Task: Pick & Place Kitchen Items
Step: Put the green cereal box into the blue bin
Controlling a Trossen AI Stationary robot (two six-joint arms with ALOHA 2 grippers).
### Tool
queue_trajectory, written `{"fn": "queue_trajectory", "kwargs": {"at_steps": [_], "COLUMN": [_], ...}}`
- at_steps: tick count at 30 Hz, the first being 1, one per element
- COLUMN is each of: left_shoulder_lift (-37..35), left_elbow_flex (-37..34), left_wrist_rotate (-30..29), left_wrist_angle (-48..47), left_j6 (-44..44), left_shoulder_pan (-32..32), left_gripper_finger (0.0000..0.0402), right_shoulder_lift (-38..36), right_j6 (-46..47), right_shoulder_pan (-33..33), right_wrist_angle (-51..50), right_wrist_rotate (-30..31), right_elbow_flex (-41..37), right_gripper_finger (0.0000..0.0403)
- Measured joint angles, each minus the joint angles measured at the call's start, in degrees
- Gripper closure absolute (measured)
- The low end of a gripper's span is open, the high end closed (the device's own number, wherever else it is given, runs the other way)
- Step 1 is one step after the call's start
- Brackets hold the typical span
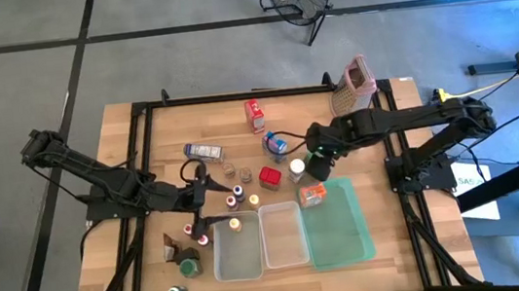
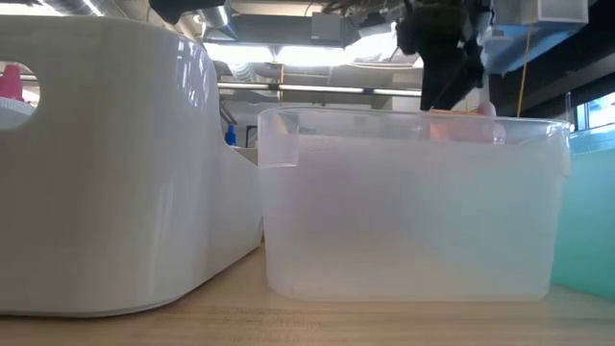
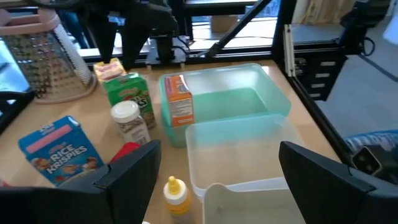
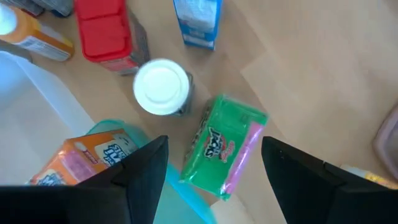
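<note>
Left gripper (image 1: 200,214) waits wide open and empty at table centre-left, among small bottles. Right gripper (image 4: 214,180) hangs directly over the green carton (image 4: 222,147), jaws parted, holding nothing. The carton's long axis runs one to seven o'clock. Obstructions: white-capped jar (image 4: 161,88) touching at ten o'clock, orange carton (image 4: 84,160) near at eight, in the green tray (image 1: 349,238).

worktop (image 1: 130,131): wood | on it: green tray (image 1: 349,238), two clear tubs (image 1: 284,250), basket (image 1: 352,84), cartons (image 1: 255,115), small jars (image 1: 297,169)
</note>
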Motion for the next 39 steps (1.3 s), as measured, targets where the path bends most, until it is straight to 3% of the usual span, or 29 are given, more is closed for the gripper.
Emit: {"fn": "queue_trajectory", "kwargs": {"at_steps": [22,39], "left_shoulder_lift": [0.0,0.0], "left_elbow_flex": [0.0,0.0], "left_wrist_rotate": [0.6,0.6], "left_wrist_angle": [-5.0,-4.9], "left_j6": [-2.0,-2.0], "left_shoulder_pan": [-1.0,-3.1], "left_gripper_finger": [0.0080,0.0080], "right_shoulder_lift": [0.0,0.1], "right_j6": [4.2,4.0], "right_shoulder_pan": [-1.1,-1.5], "right_wrist_angle": [9.5,12.3], "right_wrist_rotate": [-1.0,-1.2], "right_elbow_flex": [-9.4,-12.0], "right_gripper_finger": [0.0141,0.0141]}}
